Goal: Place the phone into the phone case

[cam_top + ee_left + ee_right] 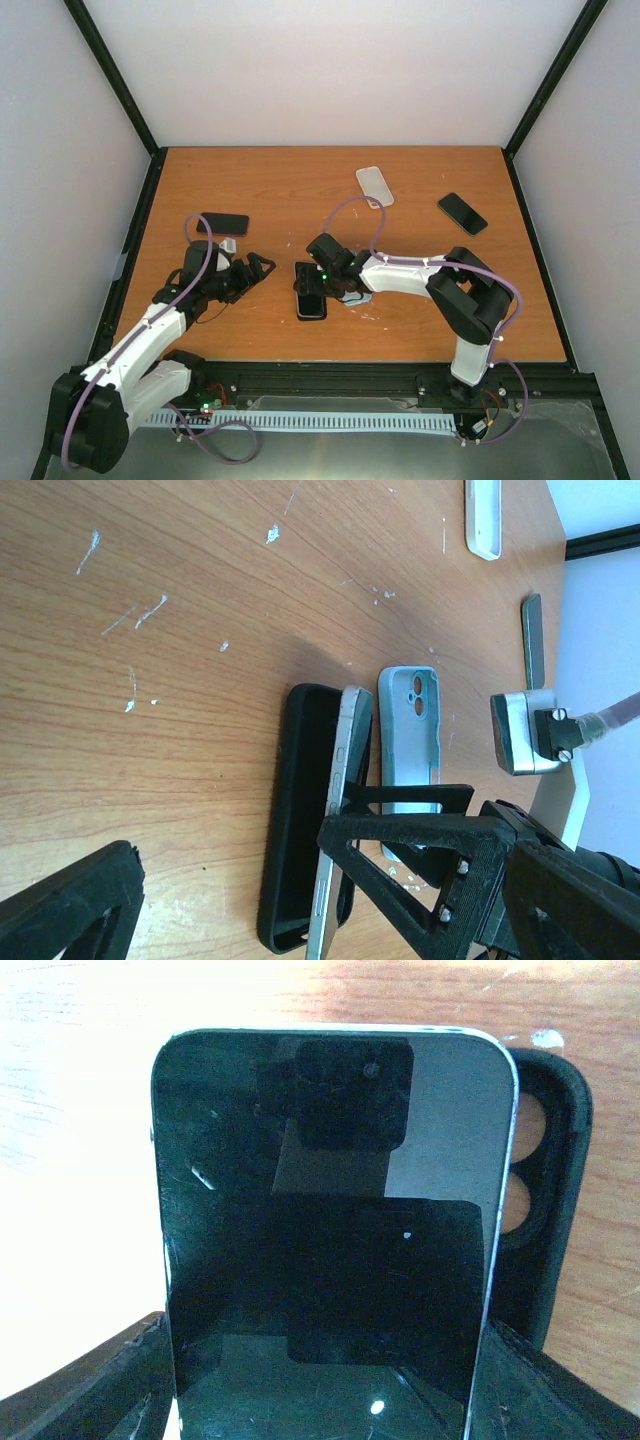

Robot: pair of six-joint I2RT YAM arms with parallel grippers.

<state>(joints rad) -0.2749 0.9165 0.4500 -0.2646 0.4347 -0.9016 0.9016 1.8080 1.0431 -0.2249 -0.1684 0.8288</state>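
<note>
The black phone case (309, 303) lies open side up at the table's middle, also in the left wrist view (298, 810). The phone (330, 1240), dark screen and silver edge, stands tilted on its long edge in the case (548, 1190); its silver side shows in the left wrist view (340, 810). My right gripper (318, 268) (320, 1405) is shut on the phone's sides. My left gripper (255, 270) (240, 900) is open and empty just left of the case.
A light blue case (410, 740) lies right beside the black one, under my right wrist (352, 297). A white case (374, 185) and a dark phone (462, 212) lie at the back right. Another dark phone (222, 223) lies behind my left arm.
</note>
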